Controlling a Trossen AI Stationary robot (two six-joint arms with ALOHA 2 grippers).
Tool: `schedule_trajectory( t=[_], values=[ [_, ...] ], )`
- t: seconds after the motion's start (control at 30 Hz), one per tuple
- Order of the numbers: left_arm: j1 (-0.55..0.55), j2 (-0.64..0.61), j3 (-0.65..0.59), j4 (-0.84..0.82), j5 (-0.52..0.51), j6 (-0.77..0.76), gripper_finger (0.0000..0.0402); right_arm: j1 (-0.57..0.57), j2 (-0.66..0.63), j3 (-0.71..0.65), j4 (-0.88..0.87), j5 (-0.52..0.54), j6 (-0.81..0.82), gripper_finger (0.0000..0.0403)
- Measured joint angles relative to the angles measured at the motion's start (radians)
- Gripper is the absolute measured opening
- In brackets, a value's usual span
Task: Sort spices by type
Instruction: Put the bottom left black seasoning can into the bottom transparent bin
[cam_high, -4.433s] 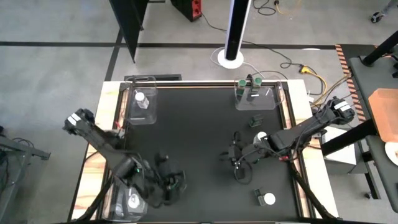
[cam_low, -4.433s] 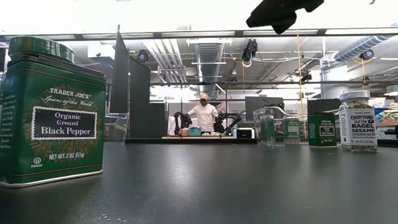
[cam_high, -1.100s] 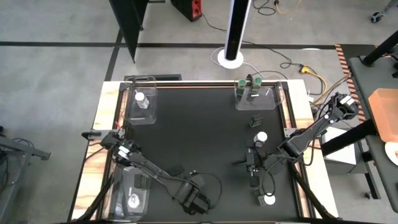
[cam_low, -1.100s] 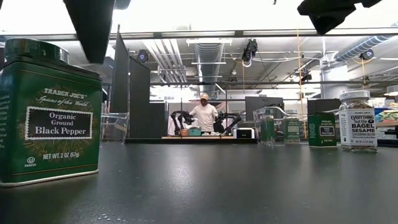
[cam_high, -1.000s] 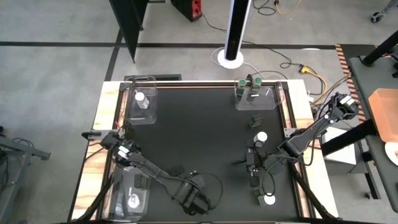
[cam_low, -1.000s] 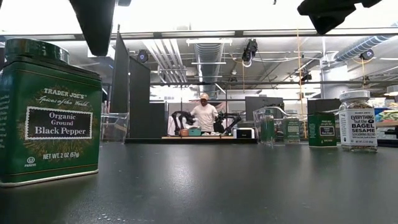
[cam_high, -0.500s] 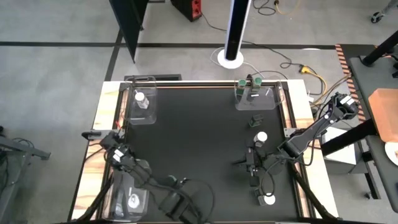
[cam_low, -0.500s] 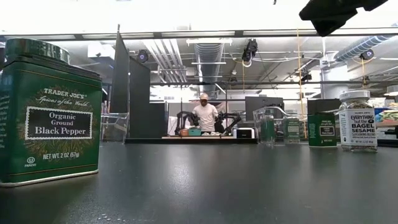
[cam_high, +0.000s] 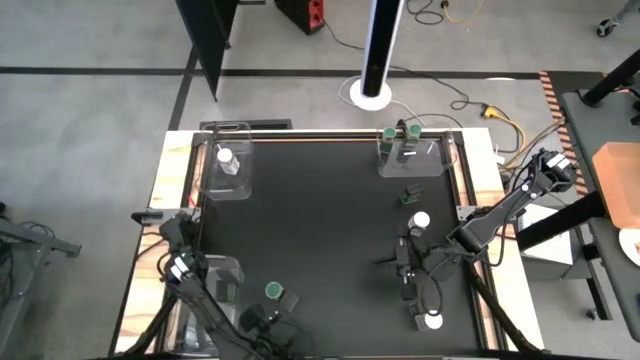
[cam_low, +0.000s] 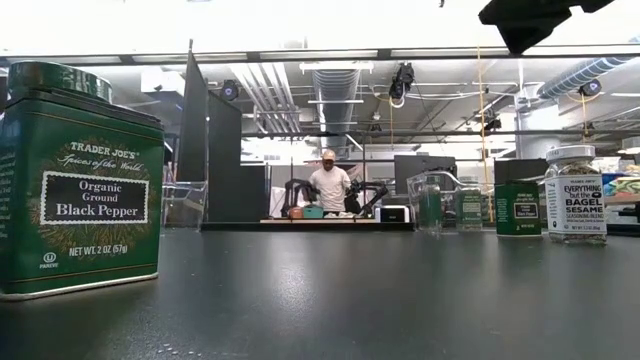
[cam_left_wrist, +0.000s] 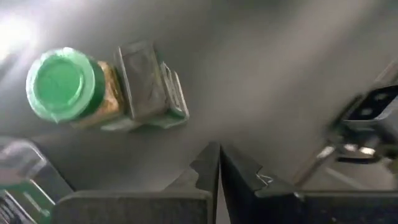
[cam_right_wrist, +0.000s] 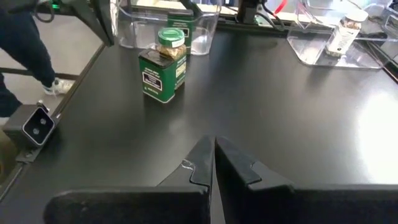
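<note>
Left wrist view: my left hand (cam_left_wrist: 217, 163) is pressed together, empty, near the green-lidded spice jar (cam_left_wrist: 68, 87) beside a black pepper tin (cam_left_wrist: 146, 84). My right hand (cam_right_wrist: 213, 158), also together, hovers over the desk (cam_right_wrist: 280, 118).

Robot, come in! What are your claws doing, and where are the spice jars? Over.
Left gripper shut, empty, near edge. Right gripper shut, empty, mid-table right. Green-lid jar and green tin loose by left arm; white-lid jar loose right. Nothing blocking.
</note>
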Motion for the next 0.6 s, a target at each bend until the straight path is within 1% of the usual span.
schedule_trajectory(
  t=[0.17,0.27,0.4,0.6],
  values=[
    [0.007,0.012,-0.028,-0.001,0.008,0.021,0.0,0.0,0.0,0.0,0.006,0.0,0.001,0.0009],
    [-0.018,0.012,-0.037,-0.001,-0.014,0.071,0.0013,0.0,0.0,0.0,0.006,0.0,0.009,0.0009],
    [-0.069,0.012,-0.058,0.001,-0.107,0.042,0.0055,0.0,0.0,0.0,0.006,0.0,0.008,0.0009],
    [-0.111,0.012,-0.109,0.001,-0.251,-0.07,0.0141,0.0,0.0,0.0,0.006,0.0,0.008,0.0009]
  ],
)
